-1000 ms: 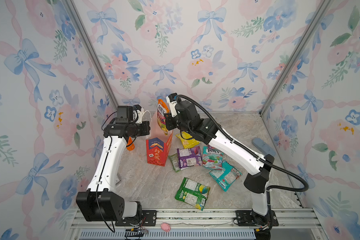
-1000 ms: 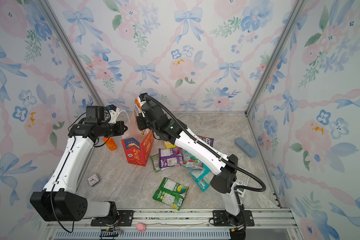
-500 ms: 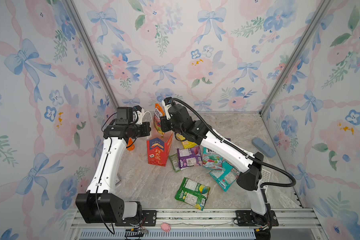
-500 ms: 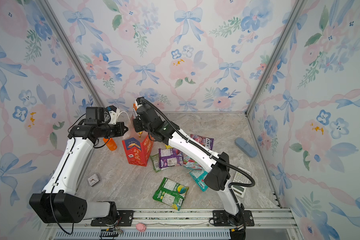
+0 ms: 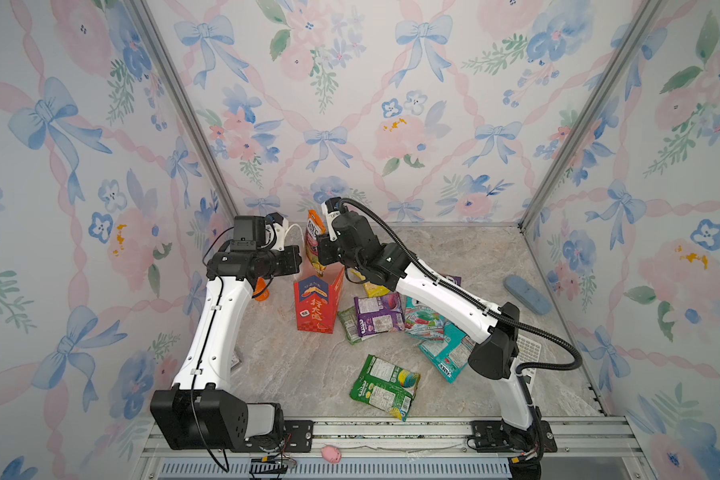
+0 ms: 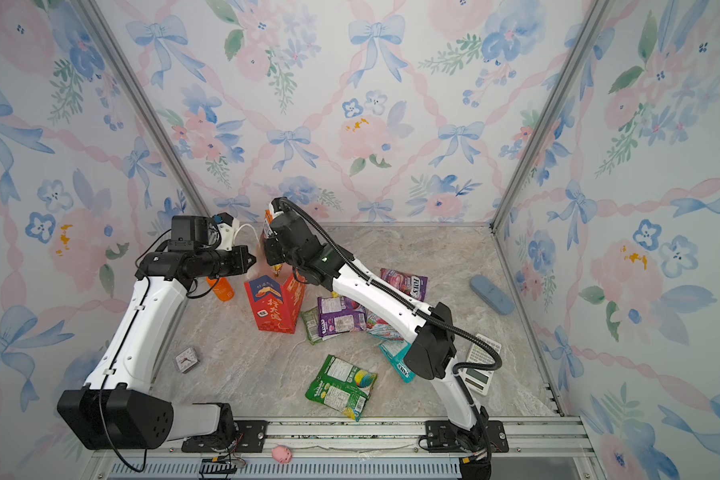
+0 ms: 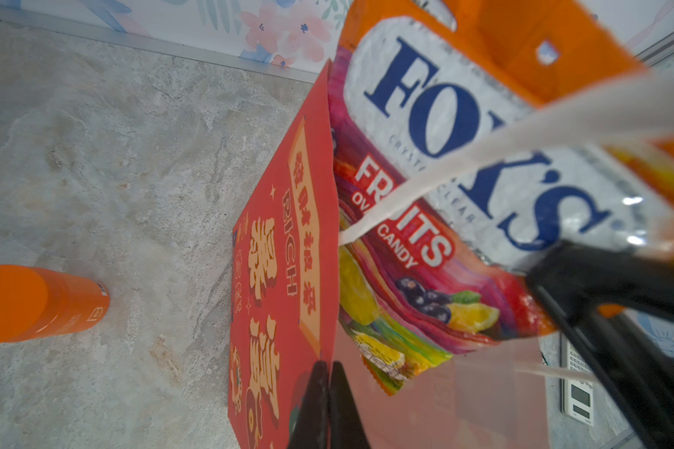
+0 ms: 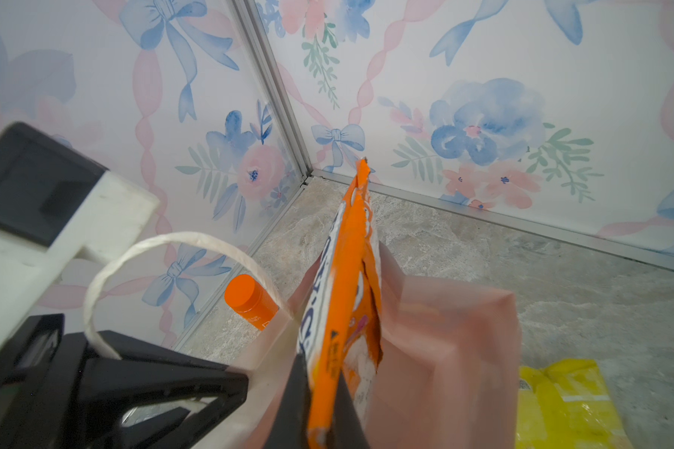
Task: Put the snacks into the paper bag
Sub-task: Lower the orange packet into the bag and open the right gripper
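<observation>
Right claw (image 8: 322,388) pinches orange packet (image 8: 343,291) at the mouth of the paper bag (image 5: 314,307)

Both claws meet at the top of the red bag, which stands upright and open on the marble table (image 5: 300,374). Pressed together, the left claw (image 7: 327,388) nips the bag's rim, with a white rope handle (image 8: 164,241) looped across it. Clamped on one side edge of the orange packet, the right claw holds it upright just beyond its fingertips, the packet's lower corner dipping inside the bag's mouth. Loose snacks lie flat to the right of the bag, well apart from either claw: teal packets (image 5: 447,359) by the right arm's elbow, a green packet (image 5: 385,386) nearest the front rail, a purple packet (image 5: 379,318) near the bag's foot, a yellow packet (image 8: 561,404) behind that. An orange bottle (image 5: 262,289) stands just left of the bag
</observation>
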`<state>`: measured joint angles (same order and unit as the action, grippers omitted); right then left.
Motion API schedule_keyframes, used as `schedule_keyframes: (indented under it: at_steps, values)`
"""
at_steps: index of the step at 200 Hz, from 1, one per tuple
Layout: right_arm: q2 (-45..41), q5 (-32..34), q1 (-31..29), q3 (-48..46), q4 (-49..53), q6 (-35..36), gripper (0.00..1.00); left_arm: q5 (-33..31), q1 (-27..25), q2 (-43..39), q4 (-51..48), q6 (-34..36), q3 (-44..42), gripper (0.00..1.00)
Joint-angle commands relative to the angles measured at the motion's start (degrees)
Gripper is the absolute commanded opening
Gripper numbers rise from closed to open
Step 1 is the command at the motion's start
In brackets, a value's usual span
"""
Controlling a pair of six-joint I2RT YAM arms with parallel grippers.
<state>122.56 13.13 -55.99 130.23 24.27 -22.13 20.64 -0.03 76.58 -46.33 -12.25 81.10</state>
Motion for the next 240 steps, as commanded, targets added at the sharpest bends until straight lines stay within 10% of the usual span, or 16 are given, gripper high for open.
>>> schedule_keyframes:
  at_steps: [1, 46, 187, 240]
  values:
    - [-1.42, -1.07, 0.30, -0.92, -3.83, -0.89, 0.13, 0.54, -0.23, -1.30, 0.69, 0.04, -0.77, 0.00]
    - [-3.25, -4.38, 1.02, -2.08, -4.13, -1.05, 0.37, 0.28, -0.24, -1.28, 0.70, 0.12, -0.86, 0.00]
    - [-14.27, -28.58, 4.72, -12.44, -13.94, -2.03, 0.54, -0.05, -0.14, -1.15, 0.71, 0.11, -0.77, 0.00]
    - [-25.46, -21.74, 6.74, -24.73, -7.31, 4.80, 0.74, -0.33, -0.17, -1.17, 0.71, 0.11, -0.86, 0.00]
